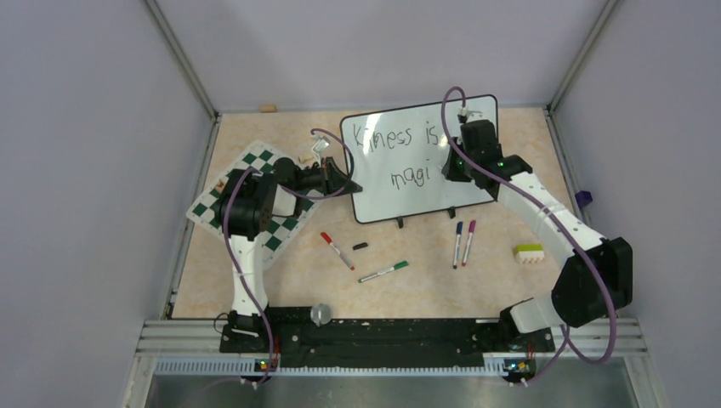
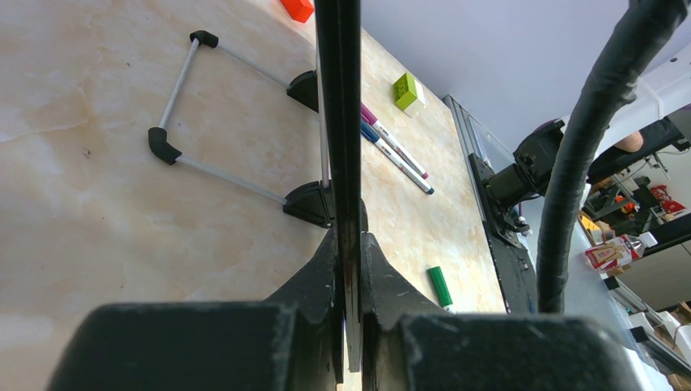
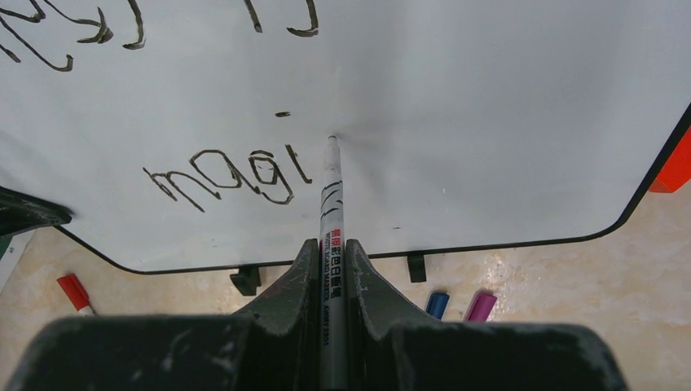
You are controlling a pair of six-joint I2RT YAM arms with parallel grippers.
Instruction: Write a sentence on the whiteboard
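Two arms at work on the board [image 1: 400, 202], which stands on its feet at the back of the table, centre-right. Left gripper [image 2: 349, 244] is clenched on the board's left edge, fingers pinching the frame. Right gripper [image 3: 330, 248] is clamped on a black marker [image 3: 331, 204], and the tip sits right at the white surface, just past the "i". The words [image 1: 400, 138] read roughly "Kiness is" up top and "magi" below. Four spare pens [image 1: 383, 271] lie loose in front, chess mat [image 1: 263, 195] off to the left.
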